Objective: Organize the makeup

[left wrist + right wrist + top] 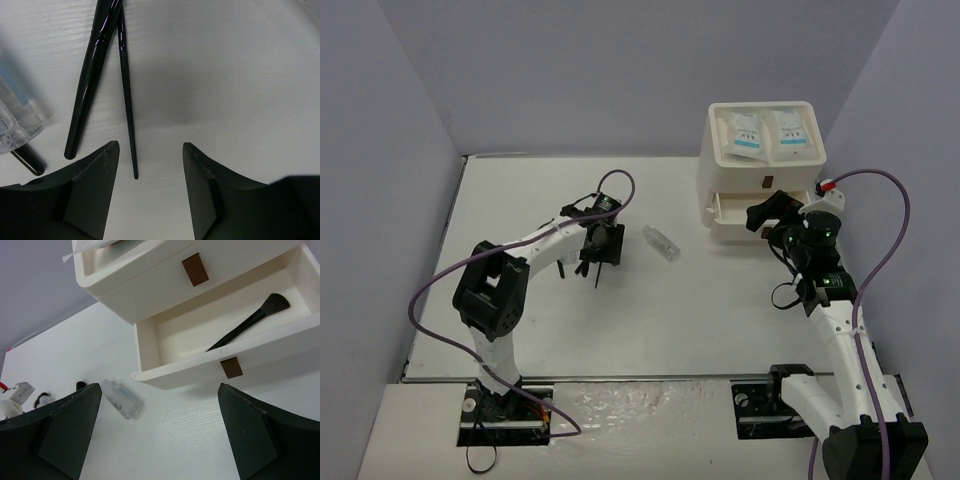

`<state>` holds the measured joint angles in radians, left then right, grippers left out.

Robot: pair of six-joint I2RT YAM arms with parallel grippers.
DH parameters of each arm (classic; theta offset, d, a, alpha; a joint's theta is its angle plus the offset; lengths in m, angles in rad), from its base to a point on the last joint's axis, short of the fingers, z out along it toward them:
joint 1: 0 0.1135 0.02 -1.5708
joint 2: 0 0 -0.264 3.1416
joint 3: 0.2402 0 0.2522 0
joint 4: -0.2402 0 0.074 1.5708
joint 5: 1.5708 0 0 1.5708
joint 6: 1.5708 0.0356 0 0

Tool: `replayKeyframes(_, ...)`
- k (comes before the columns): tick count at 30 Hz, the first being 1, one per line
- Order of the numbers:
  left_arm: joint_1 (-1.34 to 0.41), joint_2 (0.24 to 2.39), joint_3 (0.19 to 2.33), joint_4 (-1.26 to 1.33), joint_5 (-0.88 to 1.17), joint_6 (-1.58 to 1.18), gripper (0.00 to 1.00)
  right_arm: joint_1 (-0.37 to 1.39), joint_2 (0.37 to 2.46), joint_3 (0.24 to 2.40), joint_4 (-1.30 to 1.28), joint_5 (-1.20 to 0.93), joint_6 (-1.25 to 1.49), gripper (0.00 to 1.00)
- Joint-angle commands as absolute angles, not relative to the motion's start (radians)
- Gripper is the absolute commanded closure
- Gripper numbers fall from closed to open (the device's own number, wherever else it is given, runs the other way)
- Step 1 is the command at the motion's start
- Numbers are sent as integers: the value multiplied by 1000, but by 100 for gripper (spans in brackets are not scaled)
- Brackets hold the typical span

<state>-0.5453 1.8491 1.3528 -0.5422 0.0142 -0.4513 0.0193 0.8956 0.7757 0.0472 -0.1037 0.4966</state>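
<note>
My left gripper [599, 250] is open and low over the table; in the left wrist view [150, 146] the tip of a thin black brush [127, 100] lies between its fingers, untouched. A thicker black brush [92, 80] lies just left of it, and a clear vial [15, 117] sits at the left edge. Another clear vial [661, 243] lies mid-table and also shows in the right wrist view [120, 399]. My right gripper [768, 214] is open and empty in front of the open drawer [150, 347], which holds a black brush [250, 322]. Two white sachets [744, 133] [792, 133] lie on top of the box.
The white drawer box [715, 160] stands at the back right, its lower drawer pulled out with a brown handle [231, 367]. The drawer above is shut, with its own brown handle [195, 269]. Purple walls enclose the table on three sides.
</note>
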Motion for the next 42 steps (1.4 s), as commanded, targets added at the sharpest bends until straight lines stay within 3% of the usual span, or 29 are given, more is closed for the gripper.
replayKeyframes(1, -524, 1881, 1429, -550, 29, -468, 53, 17, 872, 773, 113, -138, 469, 0)
replayKeyframes(12, -508, 1990, 1496, -587, -6, -451, 59, 17, 867, 752, 112, -150, 459, 0)
replayKeyframes(25, -538, 2004, 1436, -515, 57, -472, 100, 20, 860, 746, 135, -257, 429, 0)
replayKeyframes(32, -588, 1894, 1374, -419, 105, -480, 100, 81, 876, 728, 222, -443, 447, 2)
replayKeyframes(42, -670, 1623, 1266, -168, 226, -524, 100, 304, 977, 706, 398, -483, 550, 8)
